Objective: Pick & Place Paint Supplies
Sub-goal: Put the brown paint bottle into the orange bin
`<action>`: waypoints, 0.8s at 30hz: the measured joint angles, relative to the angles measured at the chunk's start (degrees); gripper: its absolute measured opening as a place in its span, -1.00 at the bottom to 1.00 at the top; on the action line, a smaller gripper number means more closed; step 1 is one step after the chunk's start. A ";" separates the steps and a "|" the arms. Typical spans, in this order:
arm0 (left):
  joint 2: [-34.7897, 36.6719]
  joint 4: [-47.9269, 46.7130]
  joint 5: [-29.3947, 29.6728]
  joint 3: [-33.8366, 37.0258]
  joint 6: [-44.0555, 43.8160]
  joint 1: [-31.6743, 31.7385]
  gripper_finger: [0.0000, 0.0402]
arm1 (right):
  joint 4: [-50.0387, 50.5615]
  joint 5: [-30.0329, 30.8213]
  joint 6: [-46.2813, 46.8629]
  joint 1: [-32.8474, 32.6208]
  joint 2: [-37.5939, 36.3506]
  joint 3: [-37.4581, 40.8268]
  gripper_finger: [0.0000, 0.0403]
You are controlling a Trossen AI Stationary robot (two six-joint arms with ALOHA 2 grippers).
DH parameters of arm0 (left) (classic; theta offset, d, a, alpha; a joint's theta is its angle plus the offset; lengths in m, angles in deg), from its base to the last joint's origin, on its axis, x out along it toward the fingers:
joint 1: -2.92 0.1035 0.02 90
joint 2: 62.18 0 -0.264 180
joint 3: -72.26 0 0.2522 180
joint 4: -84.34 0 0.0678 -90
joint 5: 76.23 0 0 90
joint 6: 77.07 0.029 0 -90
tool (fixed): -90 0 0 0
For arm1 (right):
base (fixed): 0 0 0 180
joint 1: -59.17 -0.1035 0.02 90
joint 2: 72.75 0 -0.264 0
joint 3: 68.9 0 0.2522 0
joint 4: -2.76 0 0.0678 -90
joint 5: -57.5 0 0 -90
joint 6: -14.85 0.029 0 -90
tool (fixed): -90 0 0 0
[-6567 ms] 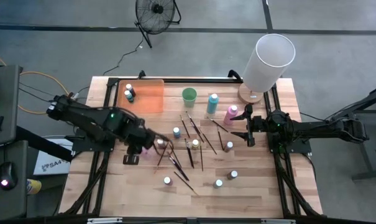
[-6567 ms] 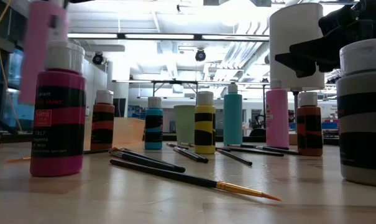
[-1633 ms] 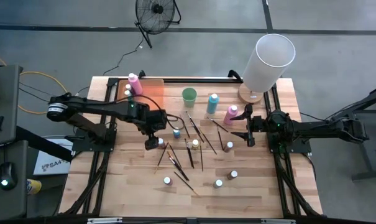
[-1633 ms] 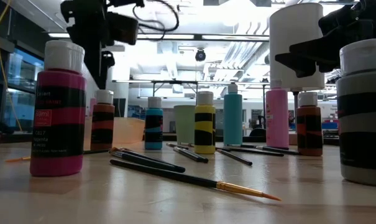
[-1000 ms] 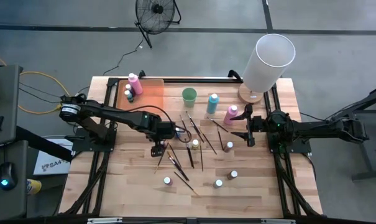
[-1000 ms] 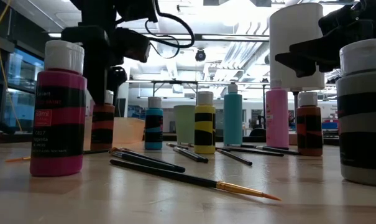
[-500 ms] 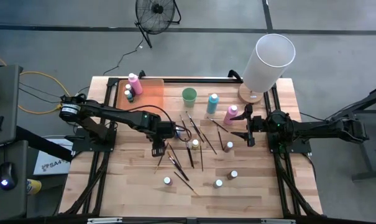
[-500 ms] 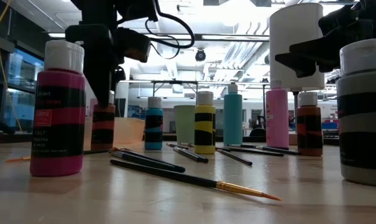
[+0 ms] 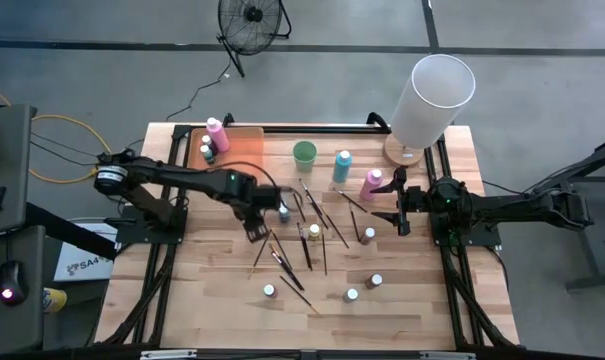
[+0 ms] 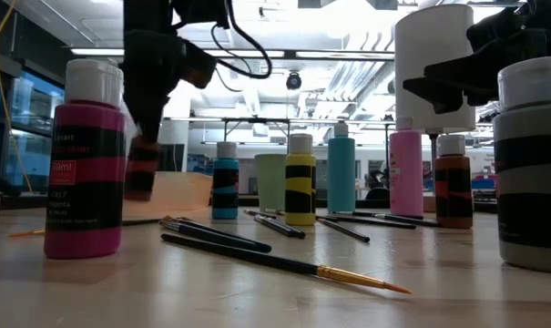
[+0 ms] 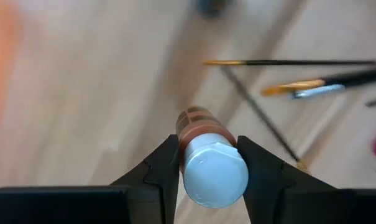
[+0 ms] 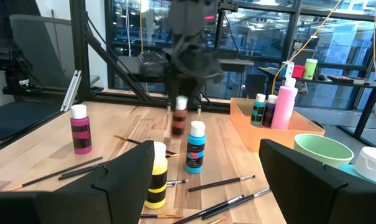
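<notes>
The counter [image 9: 202, 290] lies below the left tool [image 11: 207, 163], which grips a small brown bottle [image 11: 203, 127] just under its pale cap [image 11: 215, 173], seemingly lifted clear. The bottle looks rigid, light and smooth, so the neck suits gripping. Across the counter, the right tool [image 9: 403, 208] waits, spread wide.

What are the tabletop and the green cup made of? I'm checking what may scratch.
Tabletop: looks like wood, butcher-block style, with pale strips, visible grain and a slight sheen. Green cup: probably plastic, with a smooth, uniform pale green, slightly translucent wall in the low view; glass can't be ruled out.
</notes>
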 joint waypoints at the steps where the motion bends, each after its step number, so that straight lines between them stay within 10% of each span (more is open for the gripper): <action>1: 0.03 -1.12 0.79 -1.15 -0.65 0.79 -0.38 | 0.00 0.00 0.00 0.00 0.01 0.00 0.42; 10: 2.22 -15.25 12.15 -11.33 -4.50 9.66 -0.38 | -0.02 0.00 -0.01 -0.02 0.01 0.00 0.42; 24: 7.94 -14.86 18.98 -7.32 -9.80 29.14 -0.43 | -0.01 -0.01 0.00 -0.02 0.01 0.00 0.42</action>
